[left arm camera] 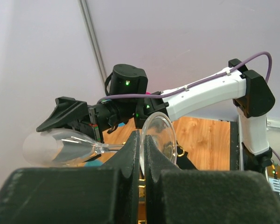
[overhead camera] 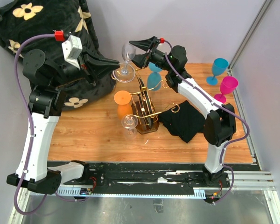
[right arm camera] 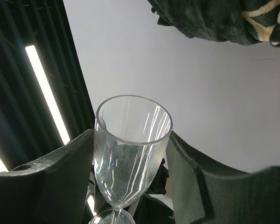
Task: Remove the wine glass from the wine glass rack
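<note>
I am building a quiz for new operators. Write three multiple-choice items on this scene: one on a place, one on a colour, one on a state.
1. Where does the black cloth lie?
A. On the table, right of the rack in the top view
B. Draped over an arm
C. Stuffed inside a glass

2. Which two glasses stand apart at the table's right side?
A. Two green ones
B. A teal glass and a pink glass
C. Two yellow ones

3. How is the left claw?
A. Wide open
B. Shut on the foot of the clear glass
C. Out of view

Key:
1 A, the cloth lies on the wood beside the rack's base.
2 B, those two colours stand there upright.
3 B, the left wrist view shows its fingers pinching the foot's rim.
</note>
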You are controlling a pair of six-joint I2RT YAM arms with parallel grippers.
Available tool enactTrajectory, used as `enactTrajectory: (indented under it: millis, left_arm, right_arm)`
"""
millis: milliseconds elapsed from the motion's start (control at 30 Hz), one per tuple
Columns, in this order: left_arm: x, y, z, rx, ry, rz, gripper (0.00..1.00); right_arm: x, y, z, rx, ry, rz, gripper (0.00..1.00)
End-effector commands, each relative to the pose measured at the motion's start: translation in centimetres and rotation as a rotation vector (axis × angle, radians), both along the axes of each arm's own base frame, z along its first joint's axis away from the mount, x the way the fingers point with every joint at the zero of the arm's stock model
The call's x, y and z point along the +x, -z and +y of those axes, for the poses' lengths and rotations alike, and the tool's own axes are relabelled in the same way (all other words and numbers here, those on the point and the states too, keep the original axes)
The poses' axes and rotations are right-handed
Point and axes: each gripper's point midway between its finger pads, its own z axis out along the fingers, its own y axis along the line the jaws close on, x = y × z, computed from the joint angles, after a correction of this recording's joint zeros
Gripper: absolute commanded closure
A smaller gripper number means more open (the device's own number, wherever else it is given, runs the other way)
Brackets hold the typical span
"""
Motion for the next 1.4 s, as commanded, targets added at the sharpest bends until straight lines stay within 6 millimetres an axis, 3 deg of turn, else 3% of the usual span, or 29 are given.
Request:
enactTrajectory:
  millis: [0,133,233,400,500,533,767,967,1200,1367]
  left_arm:
    - [-0.6,-0.7,0.1,-0.003,-0.004,-0.058,1.0]
    - [-0.5,-0.1,0.2,0.0,-0.015,-0.045,0.99]
    - [-0.4,0.3,0.4,-0.003,-0.03,-0.039,0.87]
    - [-1.1,0.5,0.7,0.0,-0.045,-0.041,0.41]
    - [-1.8,0.2,1.0,-0.01,-0.057,-0.051,0.24]
    - [-2.0,0.2,1.1,-0.013,-0.06,-0.055,0.22]
    - [-2.9,-0.9,2.0,-0.037,-0.119,-0.08,0.19]
    - [-2.4,-0.5,2.4,-0.035,-0.163,-0.057,0.19]
    - [-2.3,0.0,2.8,-0.037,-0.191,-0.031,0.21]
    - [-2.4,0.2,3.0,-0.036,-0.203,-0.02,0.22]
  right_arm:
    - [-0.4,-1.8,0.1,0.075,-0.007,-0.028,0.48]
    - [-0.3,-2.1,0.0,0.088,0.003,-0.04,0.56]
    - [-0.1,-2.7,0.0,0.098,0.01,-0.054,0.64]
    - [0.4,-3.7,-0.1,0.1,0.017,-0.089,0.64]
    - [0.4,-5.4,-0.5,0.102,0.023,-0.141,0.64]
    - [1.2,-4.7,-0.2,0.089,0.026,-0.131,0.64]
    - [2.4,-5.0,-0.1,0.014,0.036,-0.181,0.67]
    - [4.3,-4.3,-1.1,-0.061,0.066,-0.216,0.69]
    - [7.9,-3.9,-4.3,-0.161,0.14,-0.302,0.7]
    - [11.7,-2.8,-8.8,-0.217,0.254,-0.343,0.71]
